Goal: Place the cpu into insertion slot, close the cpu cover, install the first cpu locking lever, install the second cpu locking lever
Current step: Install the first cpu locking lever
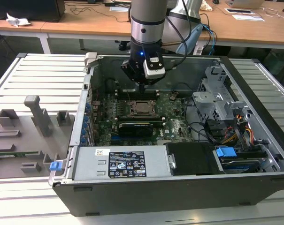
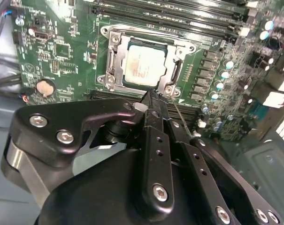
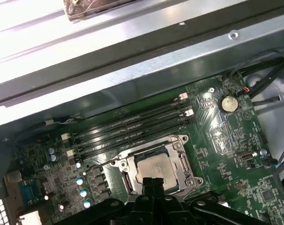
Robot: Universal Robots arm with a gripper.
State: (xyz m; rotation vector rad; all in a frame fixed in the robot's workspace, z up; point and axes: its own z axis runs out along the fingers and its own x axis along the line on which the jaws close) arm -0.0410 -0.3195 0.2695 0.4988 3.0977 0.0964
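Cpu [image 2: 144,66] face-up in insertion slot [image 2: 114,70]

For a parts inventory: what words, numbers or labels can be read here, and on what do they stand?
No text can be read.
Black label on the power supply: white print, too small to read.
White sticker beside it: too small.
cpu: faint marks, unreadable.
Circuit board: white markings, too small.
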